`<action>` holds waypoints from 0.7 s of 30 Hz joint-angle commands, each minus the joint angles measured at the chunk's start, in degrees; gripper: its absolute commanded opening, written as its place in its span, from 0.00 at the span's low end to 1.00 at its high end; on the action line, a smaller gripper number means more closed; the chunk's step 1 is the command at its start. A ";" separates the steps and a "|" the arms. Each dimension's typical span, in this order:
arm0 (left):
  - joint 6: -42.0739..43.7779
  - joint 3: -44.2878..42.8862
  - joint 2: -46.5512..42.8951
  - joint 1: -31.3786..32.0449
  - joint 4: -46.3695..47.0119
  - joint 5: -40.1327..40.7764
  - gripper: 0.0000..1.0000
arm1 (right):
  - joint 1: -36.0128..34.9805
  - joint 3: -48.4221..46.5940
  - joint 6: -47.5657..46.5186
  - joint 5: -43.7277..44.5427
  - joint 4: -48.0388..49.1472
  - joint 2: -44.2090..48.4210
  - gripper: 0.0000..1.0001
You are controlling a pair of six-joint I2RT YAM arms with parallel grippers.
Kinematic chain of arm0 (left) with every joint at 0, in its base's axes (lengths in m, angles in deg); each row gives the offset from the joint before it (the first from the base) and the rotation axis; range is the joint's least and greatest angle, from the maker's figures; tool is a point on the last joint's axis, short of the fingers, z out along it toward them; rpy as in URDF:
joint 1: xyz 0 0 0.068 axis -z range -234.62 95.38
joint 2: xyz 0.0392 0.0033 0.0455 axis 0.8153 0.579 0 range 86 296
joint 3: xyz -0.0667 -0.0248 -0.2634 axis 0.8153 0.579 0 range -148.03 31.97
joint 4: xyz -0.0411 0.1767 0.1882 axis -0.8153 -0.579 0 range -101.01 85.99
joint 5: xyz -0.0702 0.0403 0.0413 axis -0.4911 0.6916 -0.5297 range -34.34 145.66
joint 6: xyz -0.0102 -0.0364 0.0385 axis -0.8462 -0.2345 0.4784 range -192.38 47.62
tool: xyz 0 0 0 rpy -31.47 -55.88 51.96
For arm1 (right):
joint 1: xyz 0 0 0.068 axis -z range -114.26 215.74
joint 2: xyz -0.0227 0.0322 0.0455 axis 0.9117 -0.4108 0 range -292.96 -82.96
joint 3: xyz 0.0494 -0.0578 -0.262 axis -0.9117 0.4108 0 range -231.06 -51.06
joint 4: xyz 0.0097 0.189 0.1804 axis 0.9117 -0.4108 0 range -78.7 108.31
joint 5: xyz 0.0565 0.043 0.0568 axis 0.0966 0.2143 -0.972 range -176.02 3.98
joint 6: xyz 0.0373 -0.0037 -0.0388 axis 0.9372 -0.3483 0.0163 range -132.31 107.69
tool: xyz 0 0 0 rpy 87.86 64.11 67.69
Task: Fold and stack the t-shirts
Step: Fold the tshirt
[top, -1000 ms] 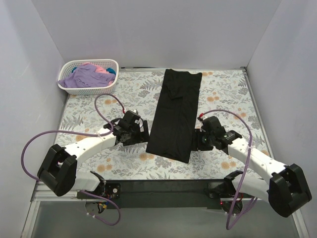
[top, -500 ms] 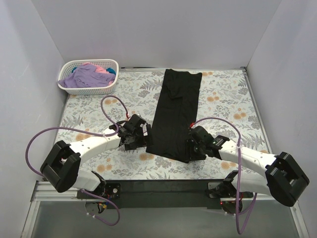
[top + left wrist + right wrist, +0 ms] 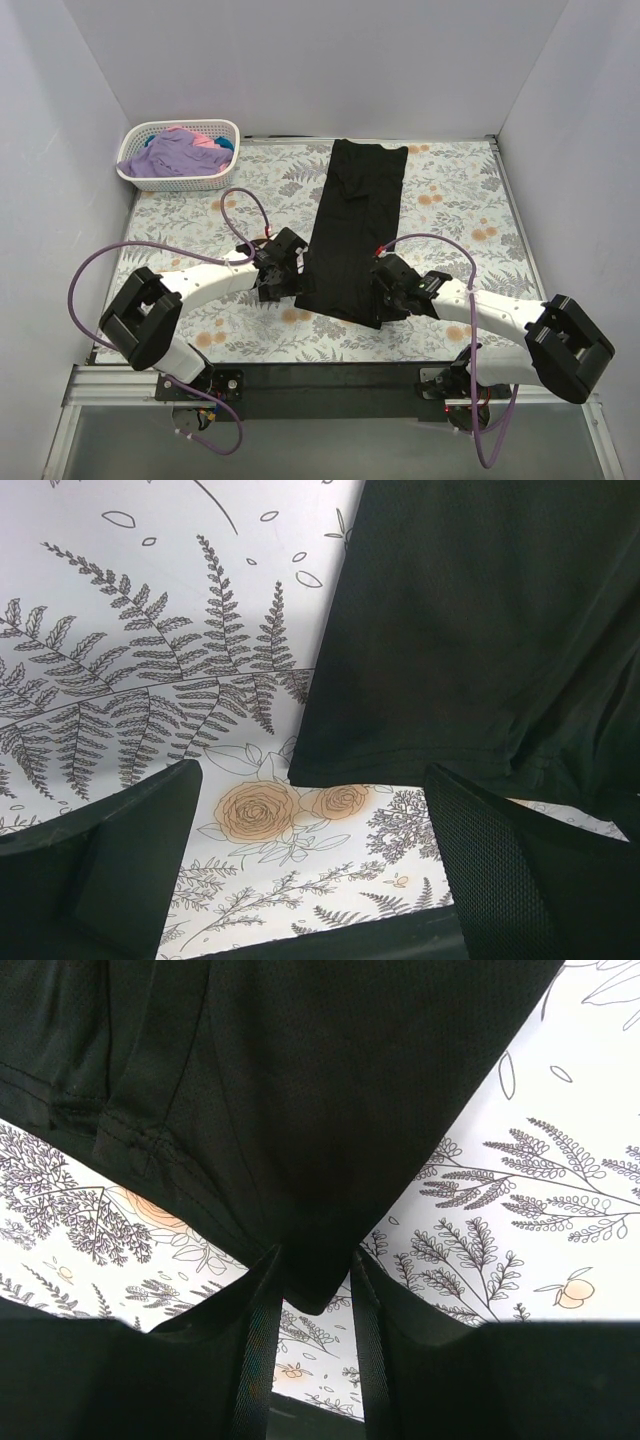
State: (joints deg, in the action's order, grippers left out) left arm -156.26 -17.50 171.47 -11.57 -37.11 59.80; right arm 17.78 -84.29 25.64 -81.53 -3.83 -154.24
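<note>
The black t-shirt (image 3: 355,220) lies folded into a long strip down the middle of the floral table. My left gripper (image 3: 285,272) is open at the strip's near left corner. In the left wrist view the gripper (image 3: 312,810) has its jaws wide apart on the table, and the shirt's hem (image 3: 470,630) lies just ahead of them. My right gripper (image 3: 385,292) is at the near right corner. In the right wrist view the gripper (image 3: 315,1270) has its fingers closed in on the tip of the shirt (image 3: 300,1080). The lavender (image 3: 165,155), pink (image 3: 205,140) and teal (image 3: 226,144) t-shirts lie heaped in the basket.
A white lattice basket (image 3: 228,128) stands at the far left corner of the table. Grey walls close in the left, back and right sides. Purple cables loop from both arms over the table (image 3: 450,200). A black rail runs along the near edge.
Both grippers have moved inward to the near corners of the black strip. The right one has closed in on its corner. The left one stops open at its corner.
</note>
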 commanded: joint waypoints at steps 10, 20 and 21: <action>-1.03 -5.81 4.08 1.78 -5.57 3.85 0.87 | -1.61 1.42 1.60 5.44 -7.49 1.32 0.33; -1.20 -8.71 7.78 3.53 -8.11 5.35 0.86 | -2.39 0.63 0.89 4.12 -7.67 -1.57 0.27; -1.29 -8.88 8.13 3.62 -8.29 5.52 0.86 | -2.66 0.45 0.81 4.03 -7.66 -1.84 0.28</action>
State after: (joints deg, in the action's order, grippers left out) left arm -156.82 -24.41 179.69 -8.62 -43.82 63.41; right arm 16.27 -84.49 26.54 -77.88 -7.54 -153.74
